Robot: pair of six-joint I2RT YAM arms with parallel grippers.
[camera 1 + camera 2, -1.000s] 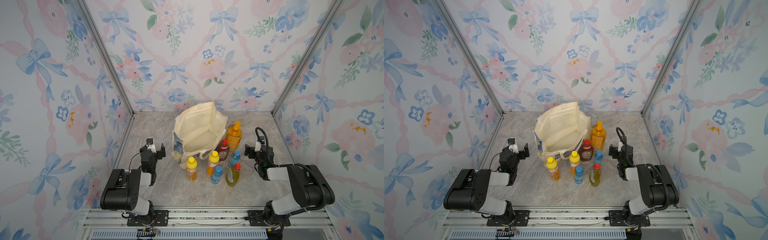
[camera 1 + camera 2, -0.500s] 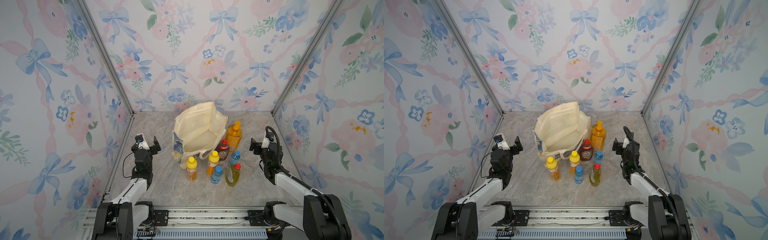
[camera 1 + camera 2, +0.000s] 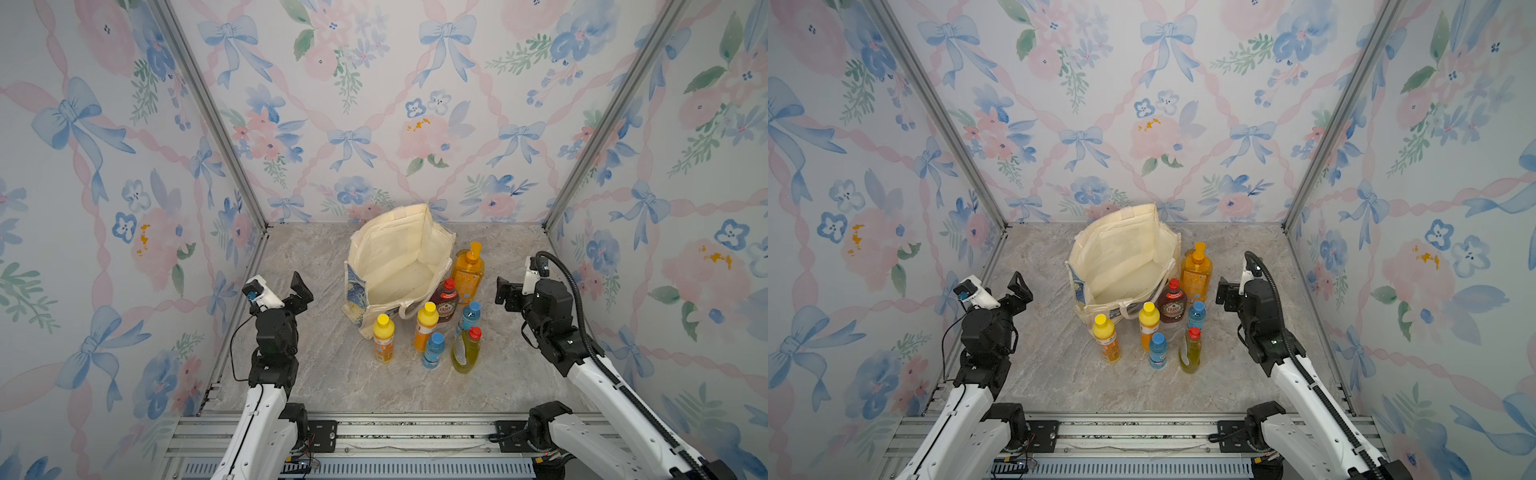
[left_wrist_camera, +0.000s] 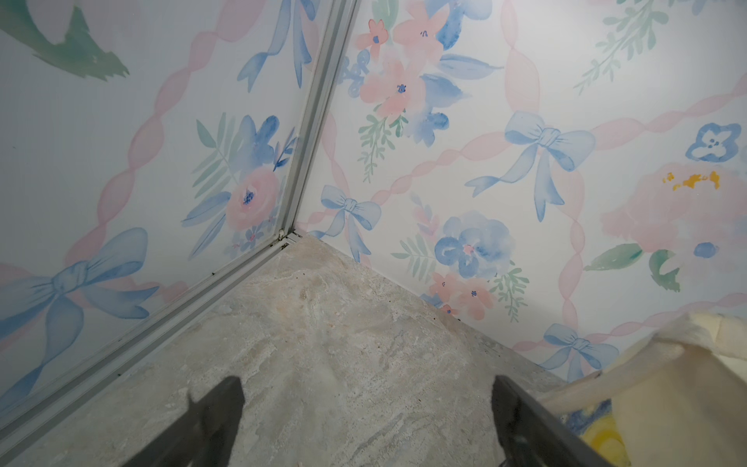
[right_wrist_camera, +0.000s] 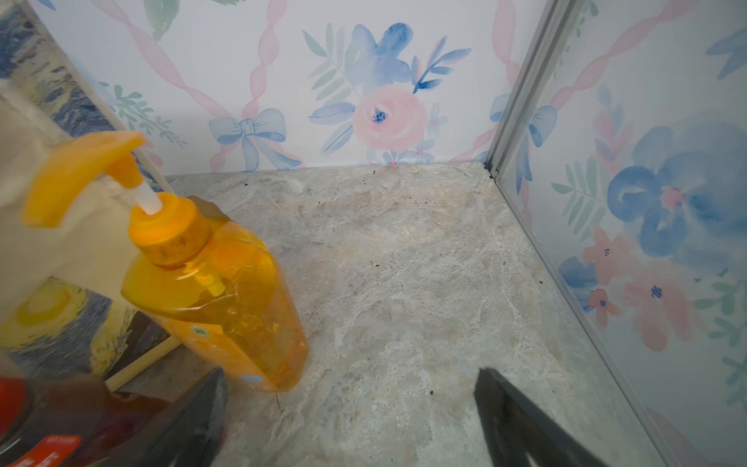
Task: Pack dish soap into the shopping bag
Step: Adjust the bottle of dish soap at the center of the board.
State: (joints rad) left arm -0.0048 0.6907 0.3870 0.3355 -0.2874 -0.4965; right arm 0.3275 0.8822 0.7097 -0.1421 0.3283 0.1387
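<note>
Soap bottles beside a tote bag, several partly hidden, blurred or cut off.

In both top views the cream canvas tote bag (image 3: 386, 249) shows only slivers of its blue-and-yellow print, along its near edge. The base of the dark-red, red-capped plastic bottle (image 3: 445, 301) is in view beside an orange, yellow-capped bottle (image 3: 424, 328). The yellow-green, red-capped bottle (image 3: 465, 353) partly covers the far small blue bottle (image 3: 469, 318), whose label is too small to read. In the right wrist view the dark-red bottle is blurred and cut off; in the left wrist view the tote is cut off.

A robot test booth is showing. Floral panels (image 3: 374, 104) between aluminium posts (image 3: 217, 124) are enclosing its marble-look tabletop (image 3: 332, 374).
</note>
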